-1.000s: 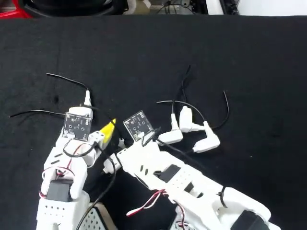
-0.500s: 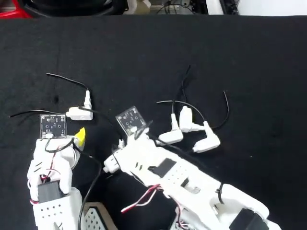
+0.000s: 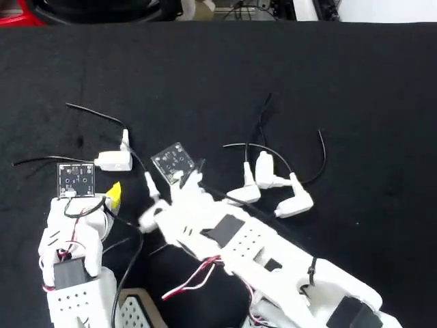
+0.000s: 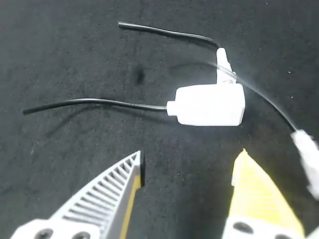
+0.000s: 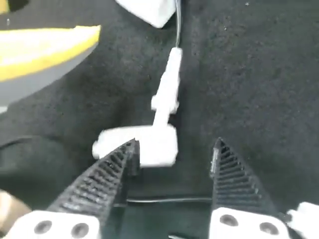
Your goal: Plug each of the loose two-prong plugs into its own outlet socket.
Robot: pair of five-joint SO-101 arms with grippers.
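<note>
A white rectangular plug block (image 4: 209,104) with a black cable lies on the black cloth, just beyond my open left gripper (image 4: 191,154). A small white plug (image 4: 223,62) on its own cable touches the block's far side. In the high view the block (image 3: 113,161) sits ahead of the left arm's yellow fingertip (image 3: 114,193). My right gripper (image 5: 175,144) is open low over the cloth. A blurred white plug (image 5: 144,144) on a thin stalk lies by one of its black fingers (image 5: 112,172), and I cannot tell if they touch. Three more white plugs (image 3: 263,167) lie clustered to the right.
Thin black cables (image 3: 92,113) trail over the cloth at the left and around the right-hand cluster (image 3: 321,154). The left arm's yellow finger (image 5: 45,50) reaches into the right wrist view, so the two grippers are close together. The far end of the table (image 3: 273,61) is bare black cloth.
The left arm pulled back to the left, leaving the white block on the cloth. The right arm turned a little and opened its gripper, and a small white plug near its fingers shifted and blurs.
</note>
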